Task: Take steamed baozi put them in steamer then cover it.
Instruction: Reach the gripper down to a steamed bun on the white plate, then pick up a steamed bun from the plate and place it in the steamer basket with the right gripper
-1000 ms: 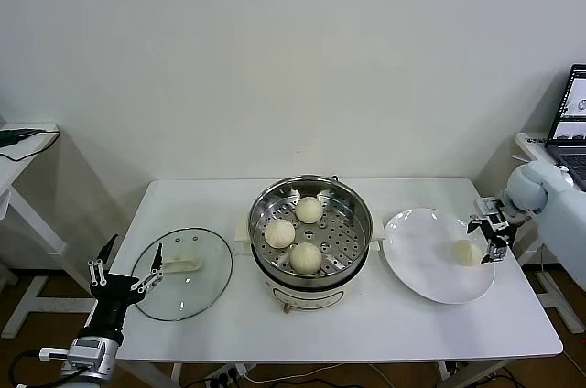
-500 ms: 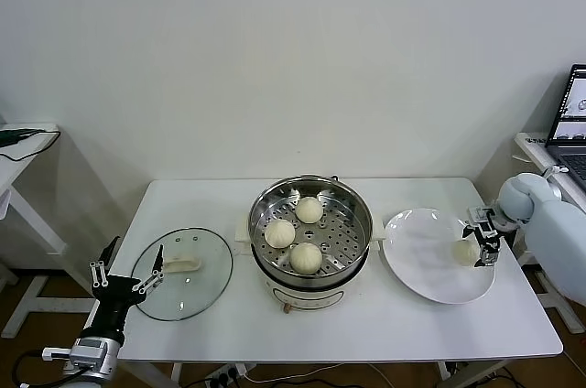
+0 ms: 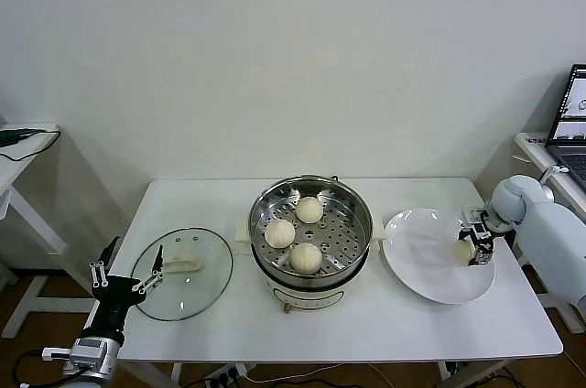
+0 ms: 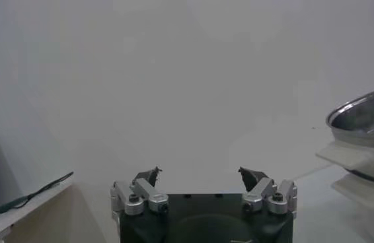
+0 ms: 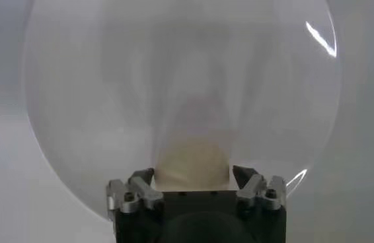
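Three steamed baozi (image 3: 306, 258) lie on the perforated tray inside the steamer (image 3: 363, 212) at the table's middle. A fourth baozi (image 3: 462, 250) lies on the white plate (image 3: 421, 264) to the right. My right gripper (image 3: 476, 242) is open at that baozi, one finger on each side of it. The right wrist view shows the baozi (image 5: 192, 162) between the fingers of the right gripper (image 5: 193, 175) on the plate (image 5: 108, 99). The cover (image 3: 197, 287) lies flat on the table to the left. My left gripper (image 3: 125, 271) is open and empty by the cover's left edge.
The left wrist view shows the left gripper (image 4: 200, 175) open, with the steamer's rim (image 4: 362, 119) farther off. A laptop (image 3: 572, 113) stands on a side table at the far right. Another side table (image 3: 23, 155) is at the far left.
My right gripper has moved down over the plate, so its open fingers now straddle the baozi. The left arm has not moved.
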Controlling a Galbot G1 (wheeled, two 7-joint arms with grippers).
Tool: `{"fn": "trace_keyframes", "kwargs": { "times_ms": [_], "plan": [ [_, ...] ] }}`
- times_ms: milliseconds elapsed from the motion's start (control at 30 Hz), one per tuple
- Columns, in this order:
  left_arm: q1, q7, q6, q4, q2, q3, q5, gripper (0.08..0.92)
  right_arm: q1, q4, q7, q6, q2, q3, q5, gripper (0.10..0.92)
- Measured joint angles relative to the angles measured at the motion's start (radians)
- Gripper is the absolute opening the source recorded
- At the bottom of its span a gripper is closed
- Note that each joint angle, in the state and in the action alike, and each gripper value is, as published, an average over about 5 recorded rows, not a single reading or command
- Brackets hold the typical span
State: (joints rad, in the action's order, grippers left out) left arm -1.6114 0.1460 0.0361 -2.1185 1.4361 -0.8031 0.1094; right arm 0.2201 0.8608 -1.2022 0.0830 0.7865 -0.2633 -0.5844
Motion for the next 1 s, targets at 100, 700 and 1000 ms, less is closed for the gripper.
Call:
{"fn": "trace_keyframes", "kwargs": {
  "times_ms": [100, 700, 1000],
  "plan": [
    [0.000, 0.000, 0.000, -0.001, 0.002, 0.001, 0.000, 0.823, 0.000, 0.003, -0.004, 0.000, -0.002, 0.000, 0.001, 0.677],
    [-0.002, -0.004, -0.002, -0.022, 0.005, 0.007, 0.003, 0.823, -0.233, 0.217, -0.053, -0.141, -0.164, -0.290, 0.307, 0.663],
    [0.007, 0.001, -0.001, -0.016, -0.011, 0.006, -0.005, 0.823, -0.613, 0.452, -0.034, -0.290, -0.222, -0.690, 0.631, 0.654]
  ]
}}
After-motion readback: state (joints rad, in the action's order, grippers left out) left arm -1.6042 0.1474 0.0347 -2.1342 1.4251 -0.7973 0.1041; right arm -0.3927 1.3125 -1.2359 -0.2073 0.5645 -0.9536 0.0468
